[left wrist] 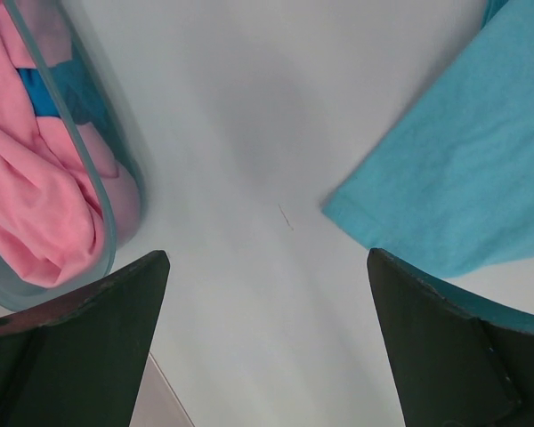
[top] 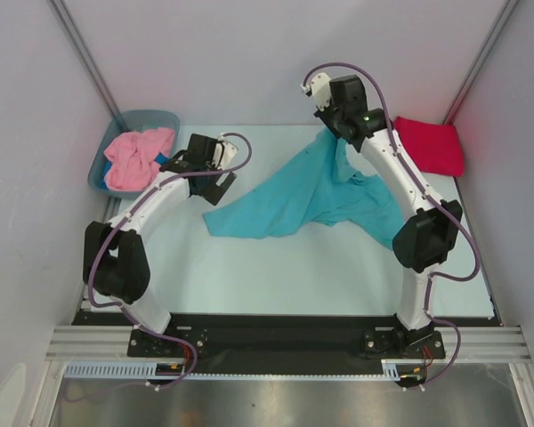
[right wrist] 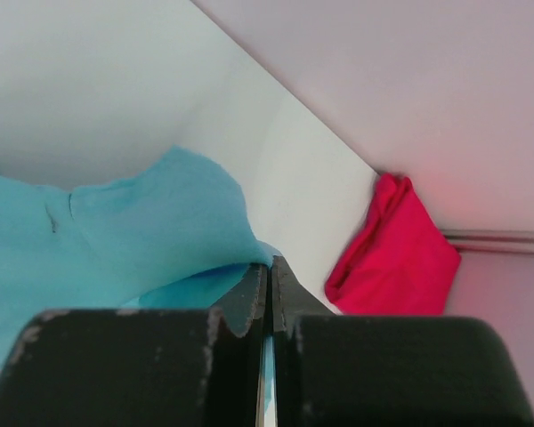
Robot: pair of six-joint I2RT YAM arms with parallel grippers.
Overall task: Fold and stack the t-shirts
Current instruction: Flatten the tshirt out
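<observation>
Teal shirt [top: 276, 200] pinched at far-right end by right end effector [right wrist: 269, 267]; loose near-left end beside wide-open left end effector [left wrist: 267, 256].

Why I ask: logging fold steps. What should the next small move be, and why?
Probably bring the open left fingers onto the turquoise t-shirt's nearby corner: the right fingers pinch its far part, and it lies rumpled, not spread.

The turquoise t-shirt [top: 285, 200] is sprawling crumpled mid-frame. The crimson t-shirt [top: 430, 142] is lying folded upper right, the pink t-shirt [top: 135, 158] bunching upper left.
</observation>
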